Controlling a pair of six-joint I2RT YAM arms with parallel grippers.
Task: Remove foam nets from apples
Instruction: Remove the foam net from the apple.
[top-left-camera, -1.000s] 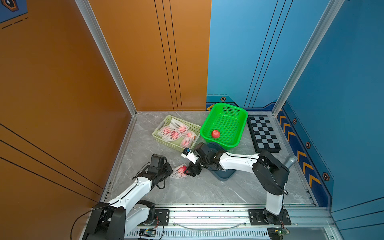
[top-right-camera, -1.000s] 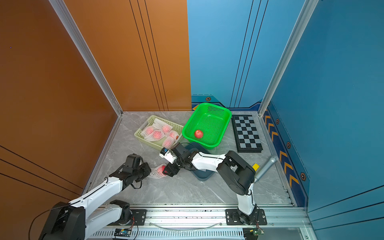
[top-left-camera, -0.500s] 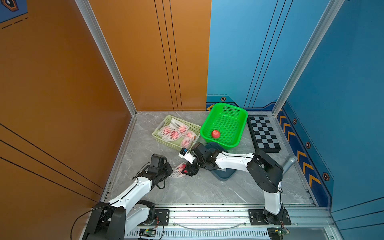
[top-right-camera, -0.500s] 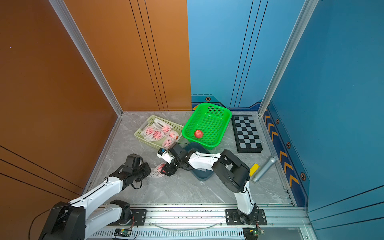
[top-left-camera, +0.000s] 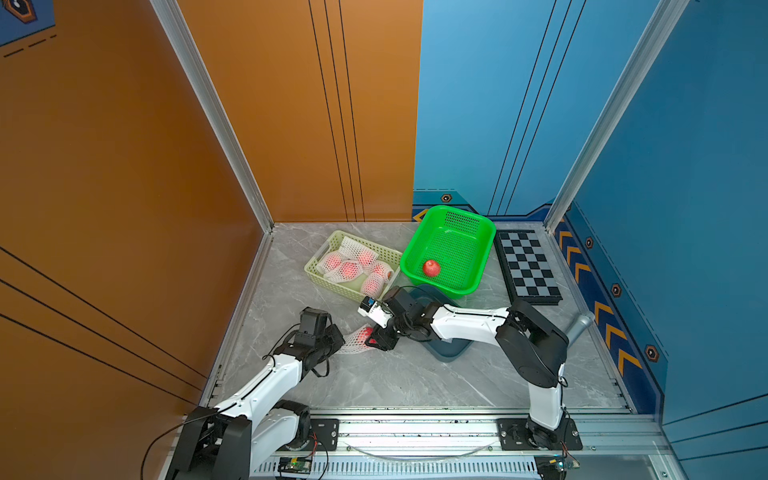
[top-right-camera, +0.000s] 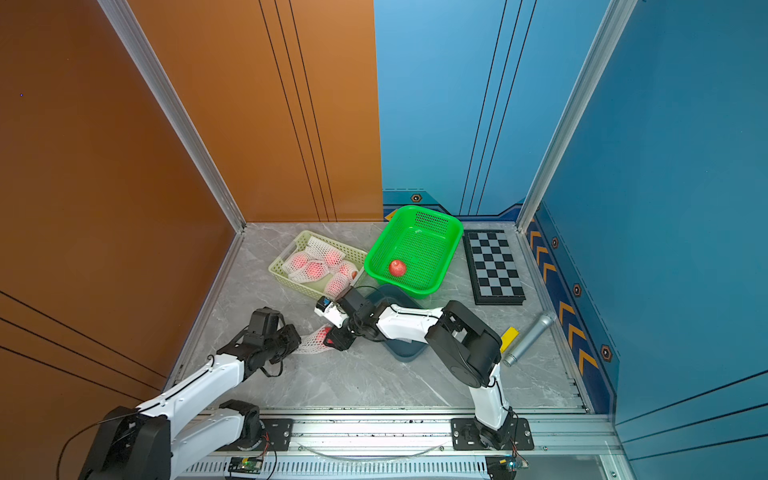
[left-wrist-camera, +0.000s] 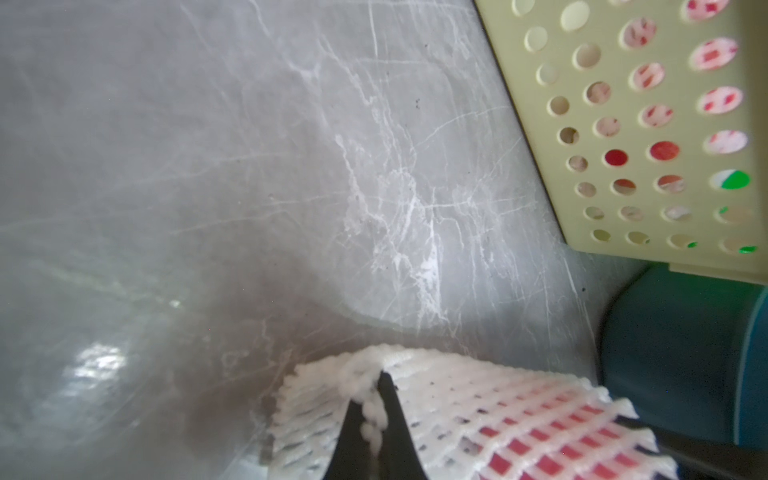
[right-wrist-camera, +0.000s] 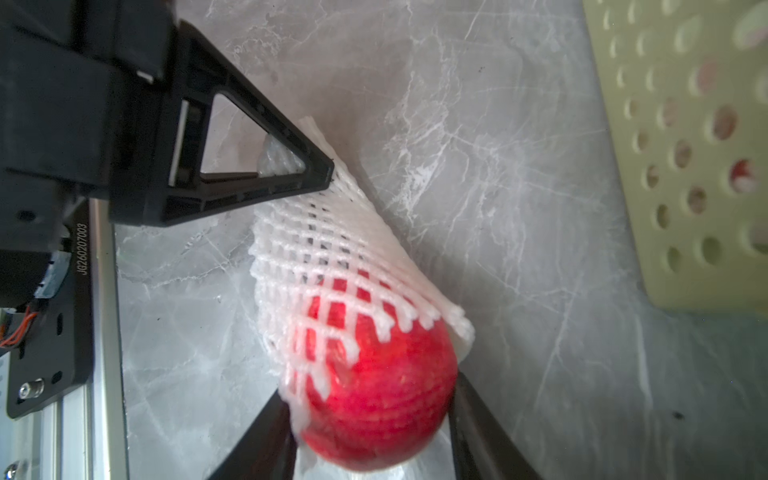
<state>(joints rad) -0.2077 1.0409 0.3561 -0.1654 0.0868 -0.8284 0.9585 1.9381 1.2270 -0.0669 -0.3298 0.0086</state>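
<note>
Pale yellow perforated basket (top-left-camera: 328, 286): five netted red apples (top-left-camera: 351, 270). Green plastic basket (top-left-camera: 484, 266): one bare apple (top-left-camera: 431, 268). Left gripper (top-left-camera: 337, 344) pinches white foam net (right-wrist-camera: 332, 249); right gripper (right-wrist-camera: 368, 415) clasps seventh apple (top-left-camera: 366, 331).

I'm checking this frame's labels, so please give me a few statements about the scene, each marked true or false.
1. The left gripper pinches one end of a foam net. True.
2. The green basket holds three apples. False: it holds one bare apple.
3. The apple at the right gripper is free of its net. False: the net covers about half of it.
4. Netted apples lie in the yellow basket. True.
5. The chessboard lies inside the green basket. False: it lies beside it, on the table.
</note>
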